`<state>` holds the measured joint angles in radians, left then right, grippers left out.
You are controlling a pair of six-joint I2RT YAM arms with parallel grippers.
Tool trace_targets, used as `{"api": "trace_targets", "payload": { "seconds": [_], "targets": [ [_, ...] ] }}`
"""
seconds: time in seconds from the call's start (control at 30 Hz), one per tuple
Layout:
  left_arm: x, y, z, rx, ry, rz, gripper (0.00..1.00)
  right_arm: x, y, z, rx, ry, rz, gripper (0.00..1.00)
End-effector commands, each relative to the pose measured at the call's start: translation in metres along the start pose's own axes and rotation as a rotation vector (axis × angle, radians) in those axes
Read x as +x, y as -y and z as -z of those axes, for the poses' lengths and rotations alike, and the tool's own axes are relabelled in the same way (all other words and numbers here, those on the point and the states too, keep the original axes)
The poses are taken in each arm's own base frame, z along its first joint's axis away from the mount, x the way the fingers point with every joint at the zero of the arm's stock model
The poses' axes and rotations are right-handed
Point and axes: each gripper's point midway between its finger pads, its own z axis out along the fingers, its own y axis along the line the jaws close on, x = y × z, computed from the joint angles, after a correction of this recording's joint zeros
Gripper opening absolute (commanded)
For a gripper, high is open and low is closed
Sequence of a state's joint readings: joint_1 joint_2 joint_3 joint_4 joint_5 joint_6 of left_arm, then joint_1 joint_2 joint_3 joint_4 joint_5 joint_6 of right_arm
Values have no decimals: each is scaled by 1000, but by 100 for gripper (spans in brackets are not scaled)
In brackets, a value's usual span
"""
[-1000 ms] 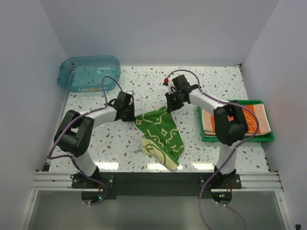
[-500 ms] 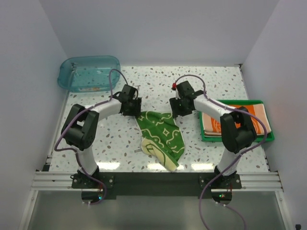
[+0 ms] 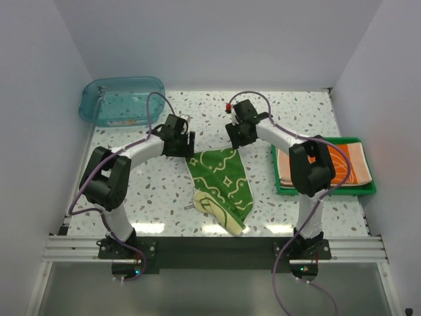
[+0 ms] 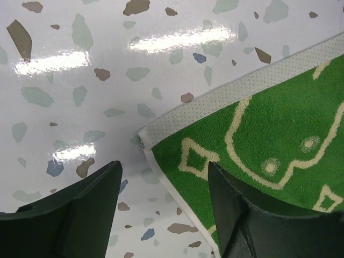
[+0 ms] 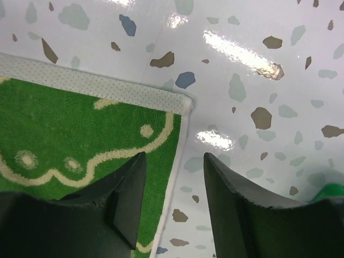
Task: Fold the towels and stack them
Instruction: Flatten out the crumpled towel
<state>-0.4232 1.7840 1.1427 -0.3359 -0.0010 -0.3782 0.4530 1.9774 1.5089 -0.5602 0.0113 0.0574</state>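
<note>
Green towel (image 3: 222,181) mid-table, far edge flat, near end bunched; I judge fold not done, stacking on tray left to do. Left gripper (image 3: 186,143), right gripper (image 3: 238,137) above its far corners, both jaws apart, gripping nothing. Orange towel (image 3: 345,163) folded in green tray (image 3: 325,191), right. Blue tub (image 3: 122,99) far left, contents unclear to me

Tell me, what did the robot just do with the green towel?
The left pincer and right pincer opened, letting go of the far corners of the green towel; that edge spread out flat on the table. The orange towel, its tray and the blue tub stayed put.
</note>
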Motion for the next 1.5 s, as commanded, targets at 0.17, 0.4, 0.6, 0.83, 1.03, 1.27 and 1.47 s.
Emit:
{"api": "trace_targets", "payload": {
  "seconds": [0.17, 0.4, 0.6, 0.83, 1.03, 1.27, 1.47],
  "targets": [
    [-4, -5, -5, -20, 7, -11, 71, -14, 9, -17, 33, 26, 101, 57],
    [-1, -5, -9, -24, -8, -7, 72, -16, 8, -38, 22, 21, 130, 54],
    [-1, -5, -8, -24, -8, -11, 72, -19, 4, -47, 2, 27, 130, 48],
    [-1, -6, -11, -26, -14, -13, 72, -12, 0, -55, -28, 0, 143, 47],
    [0, -7, -18, -37, -26, -4, 70, 9, 1, -65, -38, -79, 164, 38],
    [3, -12, -25, -69, -46, -2, 65, 28, 3, -70, -30, -138, 164, 3],
    [-10, -13, -25, -91, -19, 7, 62, 30, 6, -68, -17, -142, 171, 0]
  ]
}}
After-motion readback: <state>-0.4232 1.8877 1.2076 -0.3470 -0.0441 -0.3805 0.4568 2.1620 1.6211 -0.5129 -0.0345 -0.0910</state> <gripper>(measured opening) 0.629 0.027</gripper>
